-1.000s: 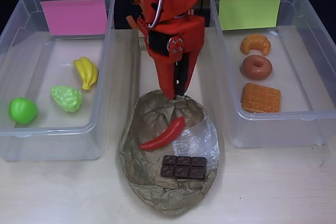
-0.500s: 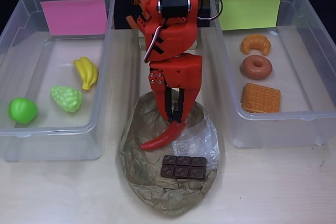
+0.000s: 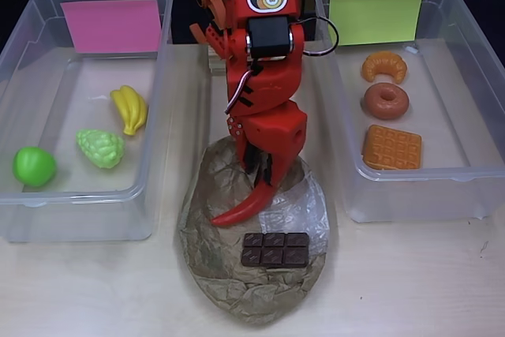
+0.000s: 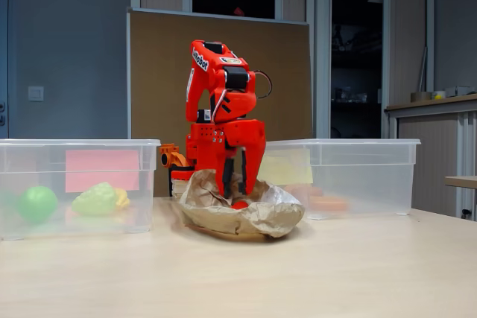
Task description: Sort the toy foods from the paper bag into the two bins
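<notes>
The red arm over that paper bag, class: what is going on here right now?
The red arm's claw is down on the upper end of the red chili, which lies on the crumpled paper bag beside a chocolate bar. The bin with the pink sheet holds bananas, grapes and a green apple. The bin with the yellow-green sheet holds a croissant, a donut and a waffle. Whether the claw has closed on the chili is unclear.

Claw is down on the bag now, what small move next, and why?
Probably close the claw on the red chili: its fingers sit at the chili's upper end on the paper bag, and the chili has not lifted yet. Whether they already pinch it I cannot tell.
</notes>
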Controlling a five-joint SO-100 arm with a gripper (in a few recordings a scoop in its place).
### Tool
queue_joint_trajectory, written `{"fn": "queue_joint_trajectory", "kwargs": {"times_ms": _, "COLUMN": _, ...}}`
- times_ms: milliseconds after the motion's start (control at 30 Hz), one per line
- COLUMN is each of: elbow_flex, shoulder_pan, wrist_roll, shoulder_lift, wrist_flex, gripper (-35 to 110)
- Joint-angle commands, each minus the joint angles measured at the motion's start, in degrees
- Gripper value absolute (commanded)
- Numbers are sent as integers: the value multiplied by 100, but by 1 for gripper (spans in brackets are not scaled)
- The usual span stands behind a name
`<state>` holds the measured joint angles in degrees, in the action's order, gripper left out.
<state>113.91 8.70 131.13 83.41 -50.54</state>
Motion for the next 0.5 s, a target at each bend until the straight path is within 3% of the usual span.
{"fn": "queue_joint_trajectory", "kwargs": {"times_ms": 0, "elbow_flex": -220, "shoulder_pan": -62, "wrist_roll": -132, "shoulder_lift": -9, "wrist_flex": 88, "gripper": 17}}
{"fn": "queue_joint_trajectory", "kwargs": {"times_ms": 467, "elbow_flex": -1274, "shoulder_pan": -193, "wrist_roll": -747, "shoulder_lift": -1134, "wrist_flex": 255, "gripper": 18}}
